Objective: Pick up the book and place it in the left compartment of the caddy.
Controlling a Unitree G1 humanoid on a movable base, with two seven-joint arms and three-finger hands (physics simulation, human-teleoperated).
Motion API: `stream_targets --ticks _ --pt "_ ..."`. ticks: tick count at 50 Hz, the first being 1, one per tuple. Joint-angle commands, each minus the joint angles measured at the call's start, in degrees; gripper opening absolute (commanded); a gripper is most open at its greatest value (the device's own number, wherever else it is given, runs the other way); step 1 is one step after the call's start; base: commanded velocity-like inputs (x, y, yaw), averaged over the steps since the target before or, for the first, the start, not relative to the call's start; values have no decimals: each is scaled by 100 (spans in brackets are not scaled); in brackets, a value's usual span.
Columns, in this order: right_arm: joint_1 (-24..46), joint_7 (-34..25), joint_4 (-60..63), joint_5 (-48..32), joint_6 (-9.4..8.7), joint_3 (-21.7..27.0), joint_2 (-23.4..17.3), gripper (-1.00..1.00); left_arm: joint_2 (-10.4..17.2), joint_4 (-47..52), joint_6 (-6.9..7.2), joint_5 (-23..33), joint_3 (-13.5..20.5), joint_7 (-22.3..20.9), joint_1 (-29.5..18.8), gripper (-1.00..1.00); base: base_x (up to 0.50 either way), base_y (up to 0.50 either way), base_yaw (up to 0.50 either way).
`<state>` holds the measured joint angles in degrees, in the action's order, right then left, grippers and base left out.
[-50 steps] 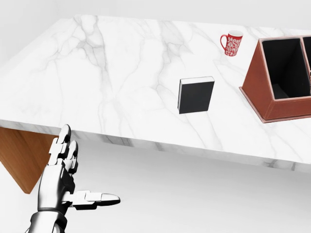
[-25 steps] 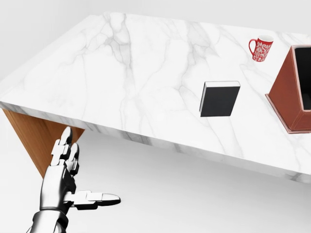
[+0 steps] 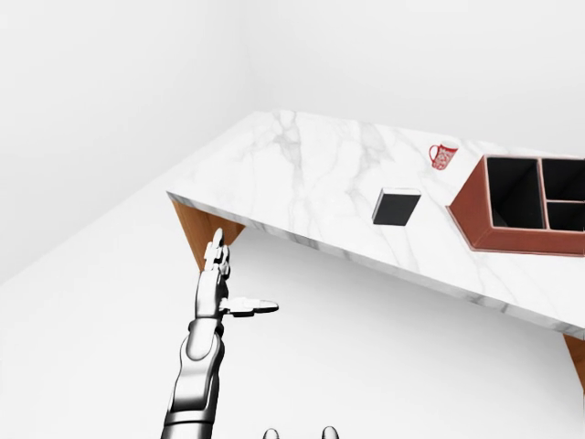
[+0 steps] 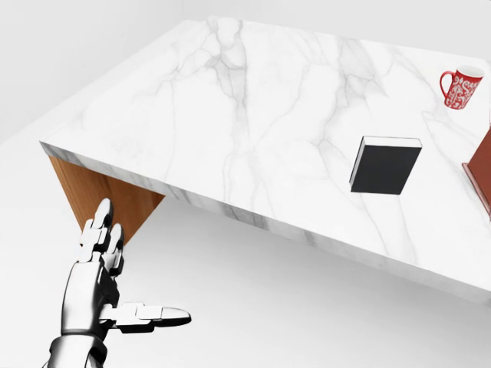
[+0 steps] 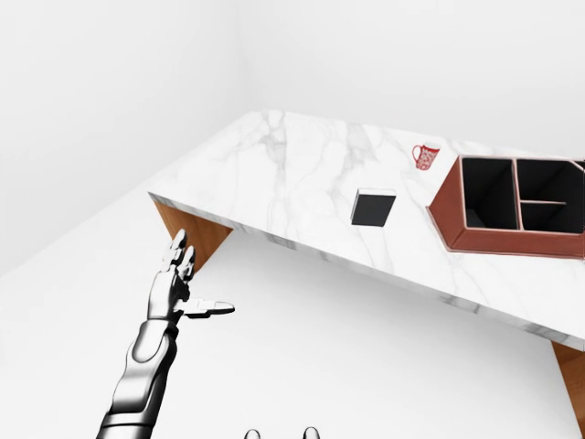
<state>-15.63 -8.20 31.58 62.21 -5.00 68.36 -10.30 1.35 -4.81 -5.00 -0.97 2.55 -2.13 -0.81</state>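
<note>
The black book (image 4: 385, 165) is seen standing upright on the white marble table (image 4: 230, 115), at about three o'clock in the head view, near the table's lower edge. In the right-eye view the red-brown caddy (image 5: 448, 219) is found at about two o'clock, just to the right of the book but apart from it, with its dark compartments open upward. A red patterned mug (image 4: 460, 87) stands at one o'clock of the book, well apart from it.

The left hand (image 4: 103, 287) is held at seven o'clock in the head view, below the table's edge and well apart from the book; its fingers (image 4: 100, 234) are spread straight and the thumb is stuck out sideways, with nothing gripped. Only the tips of the right hand are shown, at the bottom edge of both eye views, so its state cannot be told.

The pick-up is judged not yet begun. A risk is seen in the approach: the book lies far off to the right, so a reach by the left hand might fall short. The table's edge might also be struck by the hand as it is raised from beneath.
</note>
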Motion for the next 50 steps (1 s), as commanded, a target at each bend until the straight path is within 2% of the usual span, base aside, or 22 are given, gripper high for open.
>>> stream_targets --ticks 1,29,38,50 --pt "-6 4 4 -9 0 -4 9 100 -12 149 0 27 -18 -4 61 100 0 0 18" --pt "37 52 -101 -207 0 -106 -2 100 1 -11 0 14 9 -12 -27 100 0 0 3" --pt "39 53 -92 -261 0 -130 7 100 0 4 0 42 4 8 -20 100 9 -17 0" --pt "65 60 -103 -329 0 -143 -6 100 48 -656 0 5 71 8 -271 100 12 -23 0"
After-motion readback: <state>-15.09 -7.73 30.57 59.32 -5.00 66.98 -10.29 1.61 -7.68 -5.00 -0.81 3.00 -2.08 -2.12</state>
